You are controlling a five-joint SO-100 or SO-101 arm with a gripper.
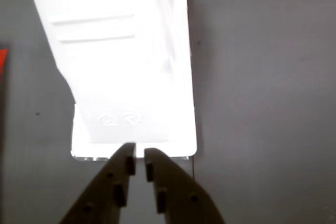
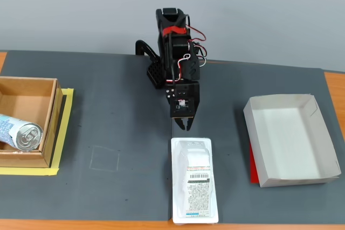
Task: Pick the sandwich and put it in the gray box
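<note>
Dark gray matting covers the table (image 2: pixel 124 100), with a pale wall behind. At its middle the claw (image 2: pixel 185 125) hangs nose-down on the arm (image 2: pixel 175 52), its tips drawn nearly together around nothing, a thin slit between them in the wrist view (image 1: pixel 139 156). Just ahead of those tips, apart from them in the fixed view, lies the near end of the sandwich (image 2: pixel 194 179), flat on the mat and running lengthwise away from the claw. Well off to one side sits the gray box (image 2: pixel 283 179), empty; well off to the other, a brown cardboard box (image 2: pixel 27 103) with a silver can (image 2: pixel 19 133).

The pack looks light, slick and stiff in its molded plastic; I judge a hold across the narrow width safest.

Only the fixed view shows the label, barcode and both boxes. Both views, though the wrist one is washed out white, show the gap between the fingers.
</note>
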